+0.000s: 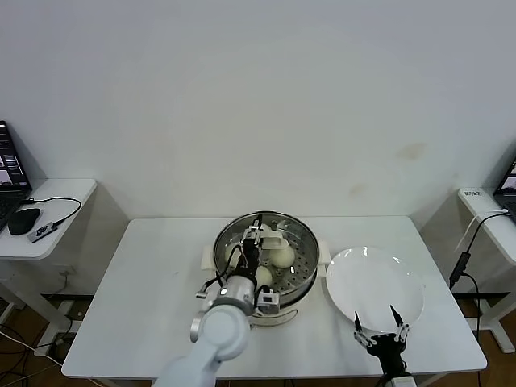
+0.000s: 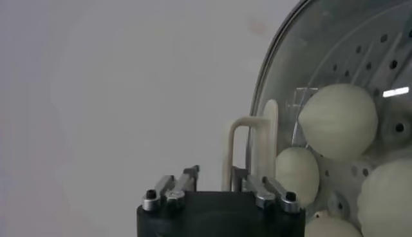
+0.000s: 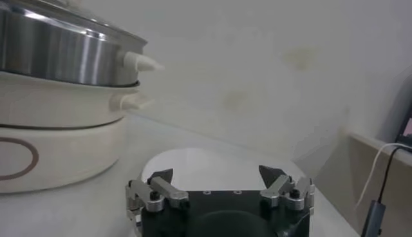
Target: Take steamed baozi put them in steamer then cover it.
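From the head view, the glass cover (image 1: 266, 242) lies flat on the steamer (image 1: 306, 278) mid-table, left gripper (image 1: 260, 235) above its handle; the left wrist view shows its jaws parted astride the upright bar handle (image 2: 248, 151), baozi (image 2: 338, 120) beneath; the right wrist view shows the right gripper (image 3: 217, 175) wide, empty, near the plate (image 3: 206, 164).

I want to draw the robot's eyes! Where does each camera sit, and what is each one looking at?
Head view: up on the head, looking down at the table, the steamer, the empty plate, both arms.
Left wrist view: on the left arm, facing the cover through its handle; left claw at the bottom.
Right wrist view: on the right arm, low, facing the plate and the steamer's side; right claw open.
Shared: head and left wrist views show the baozi under the cover.
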Robot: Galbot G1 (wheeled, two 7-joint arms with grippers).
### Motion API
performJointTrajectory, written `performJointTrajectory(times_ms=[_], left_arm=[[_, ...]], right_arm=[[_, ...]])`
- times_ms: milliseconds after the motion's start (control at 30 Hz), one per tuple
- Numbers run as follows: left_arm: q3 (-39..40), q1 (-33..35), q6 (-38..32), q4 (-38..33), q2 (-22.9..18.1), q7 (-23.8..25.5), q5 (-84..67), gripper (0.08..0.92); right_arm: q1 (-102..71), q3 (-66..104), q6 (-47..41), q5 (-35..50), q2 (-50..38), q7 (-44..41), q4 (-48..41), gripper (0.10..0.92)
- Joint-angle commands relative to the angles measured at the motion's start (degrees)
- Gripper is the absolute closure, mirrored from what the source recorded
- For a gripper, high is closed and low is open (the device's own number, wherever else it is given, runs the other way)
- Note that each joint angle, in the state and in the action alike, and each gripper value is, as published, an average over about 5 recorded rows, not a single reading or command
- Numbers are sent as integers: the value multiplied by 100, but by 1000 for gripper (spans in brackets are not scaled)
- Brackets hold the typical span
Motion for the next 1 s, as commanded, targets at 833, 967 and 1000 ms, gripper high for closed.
performJointTrajectory(times_ms=[833,967,1000], left_arm=[[-3828,5096,-2666,-2018,492,-3473,-9676,177],[-3775,5255,-2893,-1683,569,-3368,-9814,177],[-3761,5258,-2930,-1624,556,-3338,-9842,177]], right_arm=[[-419,-131,-119,558,-526,-93,402,203],[-627,-105,-163,841,-691,-121,519,203],[-685,-109,-165,891,-733,-121,539,203]])
